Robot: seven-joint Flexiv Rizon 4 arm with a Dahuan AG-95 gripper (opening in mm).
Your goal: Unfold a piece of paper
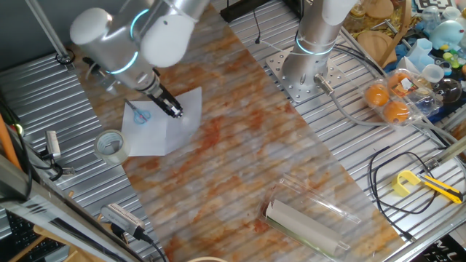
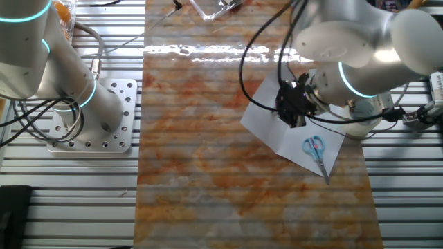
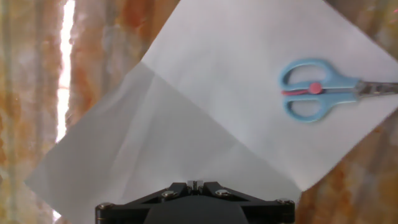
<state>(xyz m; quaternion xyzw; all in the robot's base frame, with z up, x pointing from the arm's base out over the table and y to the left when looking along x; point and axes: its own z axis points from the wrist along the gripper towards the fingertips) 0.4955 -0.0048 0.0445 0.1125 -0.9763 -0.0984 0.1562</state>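
White paper (image 3: 205, 112) half raised off bench (image 1: 291, 175), creased mid-sheet, scissors (image 3: 311, 90) weighting one half, fingers (image 3: 194, 185) low over other half, gap not discernible; risk of tearing or dragging if lifted against scissors.

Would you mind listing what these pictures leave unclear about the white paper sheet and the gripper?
- Gripper fingertips: too small in one fixed view.
- White creased paper sheet: whether gripped or merely touched; wrist hides contact in the other fixed view.
- Blue-handled scissors: blade tips cut off, hand view.
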